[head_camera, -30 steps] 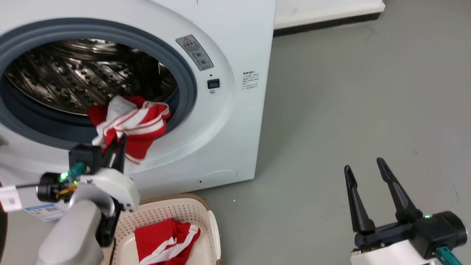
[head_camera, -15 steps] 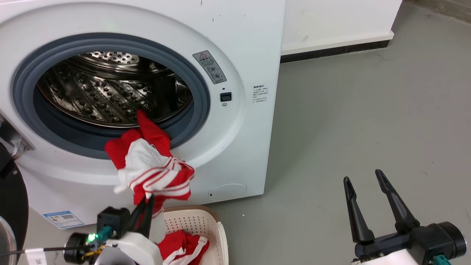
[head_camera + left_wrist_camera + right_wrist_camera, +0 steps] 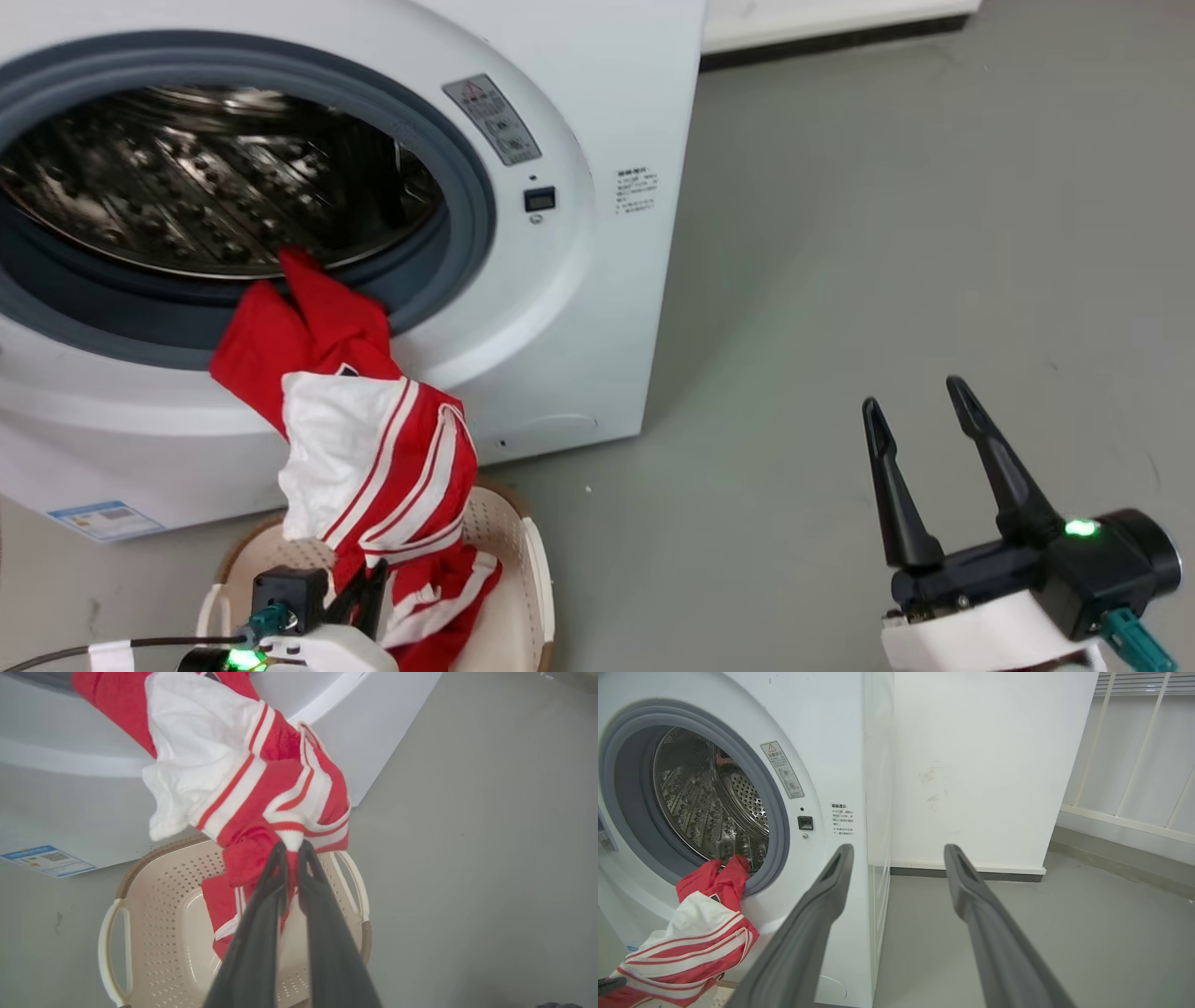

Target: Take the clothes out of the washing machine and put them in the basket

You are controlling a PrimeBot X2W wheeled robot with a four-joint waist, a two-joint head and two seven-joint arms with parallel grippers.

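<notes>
Clothes (image 3: 373, 448) in red and white are being gripped by the left pincer (image 3: 293, 847), its two fingers being pressed shut on a bunched fold of fabric. The garment is being stretched from the grey porthole rim (image 3: 471, 215) of the washing machine (image 3: 579, 308), where its red end is lying draped, down to just above the basket (image 3: 539, 579) on the floor (image 3: 840, 233). Another red-and-white piece (image 3: 223, 905) is lying inside the basket. The right pincer (image 3: 912, 393) is being held open and empty, well apart from the machine.
</notes>
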